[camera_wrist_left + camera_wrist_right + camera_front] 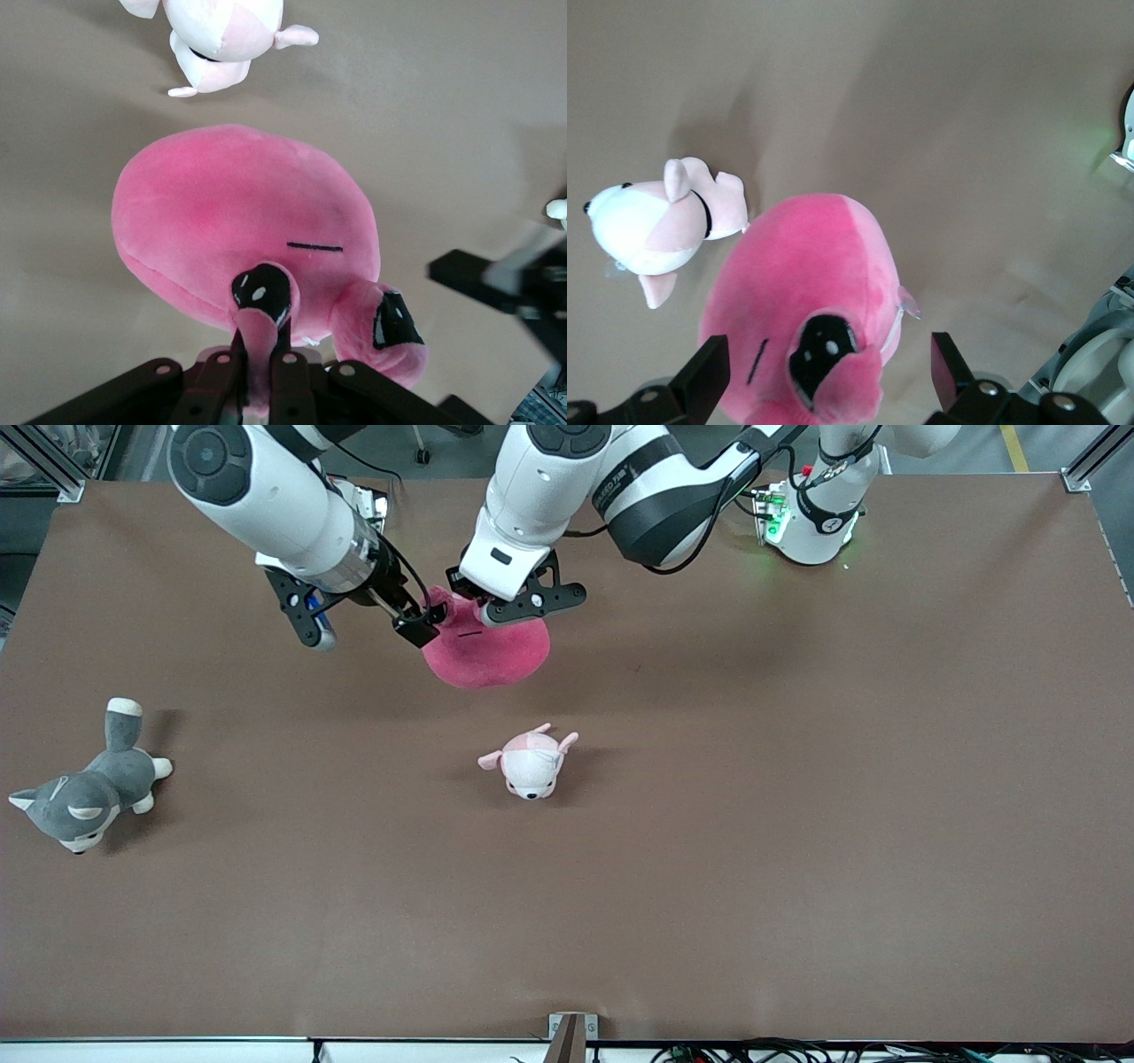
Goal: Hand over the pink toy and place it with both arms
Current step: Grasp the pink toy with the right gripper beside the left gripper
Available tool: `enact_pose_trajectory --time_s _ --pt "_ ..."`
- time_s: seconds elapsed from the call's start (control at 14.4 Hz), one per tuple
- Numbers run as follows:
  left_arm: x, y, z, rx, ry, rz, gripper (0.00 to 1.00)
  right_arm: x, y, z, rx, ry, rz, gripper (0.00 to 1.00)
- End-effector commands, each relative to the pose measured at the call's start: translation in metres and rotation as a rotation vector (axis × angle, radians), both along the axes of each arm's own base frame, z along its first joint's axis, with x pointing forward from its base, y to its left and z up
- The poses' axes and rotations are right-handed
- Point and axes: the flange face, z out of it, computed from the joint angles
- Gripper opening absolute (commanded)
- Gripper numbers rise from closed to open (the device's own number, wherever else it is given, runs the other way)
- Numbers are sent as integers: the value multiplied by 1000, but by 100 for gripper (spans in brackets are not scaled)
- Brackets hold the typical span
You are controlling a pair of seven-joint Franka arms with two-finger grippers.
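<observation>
The pink toy (487, 654) hangs over the table's middle, toward the robots' bases. My left gripper (485, 607) is shut on one of its eye stalks and holds it up; the left wrist view shows the jaws (263, 343) pinching that stalk, with the toy's body (239, 212) below. My right gripper (426, 618) is beside the toy, at its other eye stalk. In the right wrist view it (828, 372) is open, its fingers (707, 376) spread wide on either side of that stalk (833, 363) and not touching the toy (806, 274).
A white-and-pale-pink puppy plush (530, 762) lies on the table nearer the front camera than the pink toy; it also shows in both wrist views (221, 35) (651, 226). A grey-and-white dog plush (84, 793) lies at the right arm's end of the table.
</observation>
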Motion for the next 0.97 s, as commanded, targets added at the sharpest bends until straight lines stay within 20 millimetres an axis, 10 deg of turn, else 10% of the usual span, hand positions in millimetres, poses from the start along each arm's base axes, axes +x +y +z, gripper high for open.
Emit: enact_pose_trajectory --time_s 0.0,0.35,0.56,0.76,0.9 --pt "2 -1 9 -11 -4 10 0 -22 1 -8 20 4 -4 100" --pt "2 -1 9 -11 -4 10 0 -29 12 -17 15 10 6 86" --pt "2 -1 8 -10 -2 10 0 -26 9 -15 21 6 -3 56" --pt "2 -1 8 -10 -2 10 0 -23 8 -13 26 2 -7 5" --pt "2 -1 9 -11 -4 10 0 -22 8 -11 28 -2 -9 0"
